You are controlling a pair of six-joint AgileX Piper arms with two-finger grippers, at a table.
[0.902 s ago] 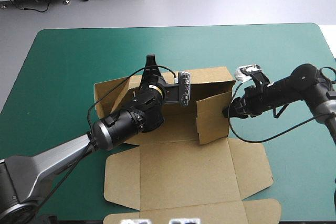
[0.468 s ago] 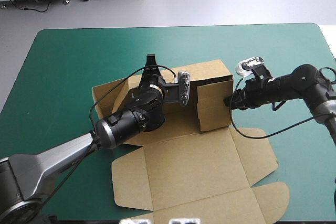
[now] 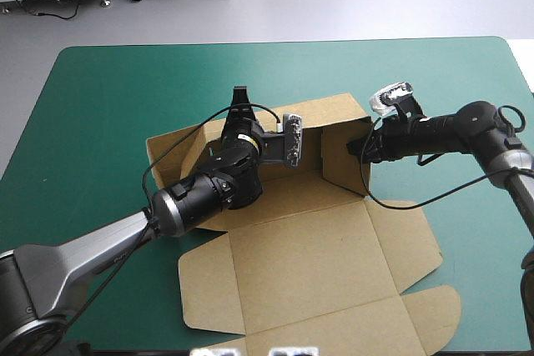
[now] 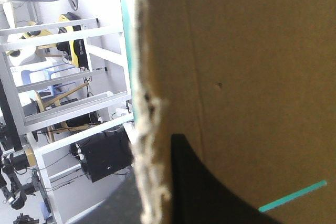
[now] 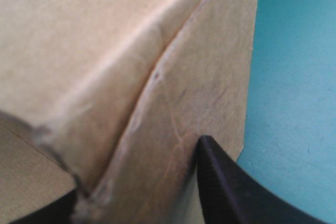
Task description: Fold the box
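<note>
Two robot arms are at a partly raised brown cardboard box (image 3: 309, 260) at the middle of the teal-green table (image 3: 108, 97).
The left end effector (image 3: 240, 99) pinches the far wall and the right end effector (image 3: 360, 146) is part open around the right wall. The lid lies flat on the near side.

So the box (image 3: 292, 198) is a cut sheet of brown board, about half built. It sits around the middle of the table (image 3: 100, 122), a bit toward the table's right side and turned slightly askew to the table's edges. The far wall (image 3: 329, 116) stands up, and the right-hand wall (image 3: 344, 160) is up too, meeting it at a corner. The left-hand flap (image 3: 171, 146) is only partly lifted and leans outward. The lid (image 3: 309, 273) lies flat on the table, reaching toward the table's near edge, with its side flaps and tuck tab spread out flat. Up close, the cut edges look rough and frayed.
</note>
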